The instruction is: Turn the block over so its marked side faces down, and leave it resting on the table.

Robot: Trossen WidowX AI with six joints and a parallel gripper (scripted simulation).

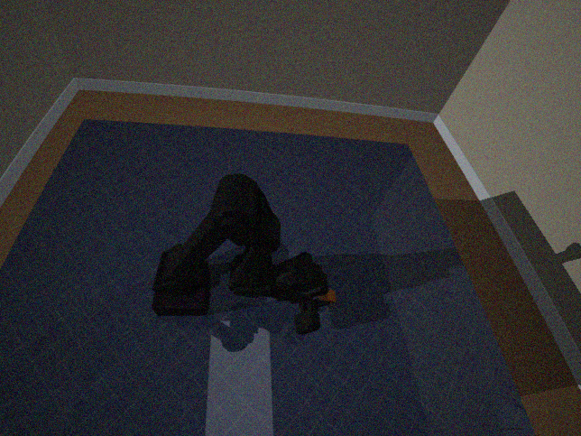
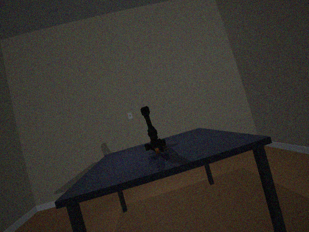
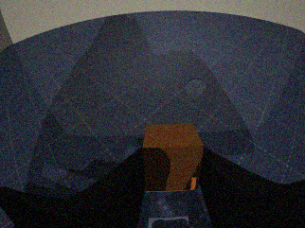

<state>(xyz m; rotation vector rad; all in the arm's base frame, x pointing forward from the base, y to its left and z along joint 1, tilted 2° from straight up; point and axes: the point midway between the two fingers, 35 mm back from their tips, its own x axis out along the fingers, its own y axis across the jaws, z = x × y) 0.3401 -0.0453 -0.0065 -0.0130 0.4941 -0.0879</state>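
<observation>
Dark blue tabletop (image 1: 121, 173), arm folded low at centre. Fingers part closed, clamped on orange block (image 3: 174, 151), at 6 o'clock in wrist view. Looks rigid, light, smooth; best gripped on opposite flat sides.

Block (image 3: 172, 151): orange, matt, smooth faces. Table (image 2: 219, 144) top: dark blue, matt, smooth; legs dark, matt. Arm (image 1: 242, 232): black, matt, plastic-like. Floor (image 2: 206, 206): brown, wood-like, flat finish. Walls (image 2: 128, 61): beige, matt, plain.
</observation>
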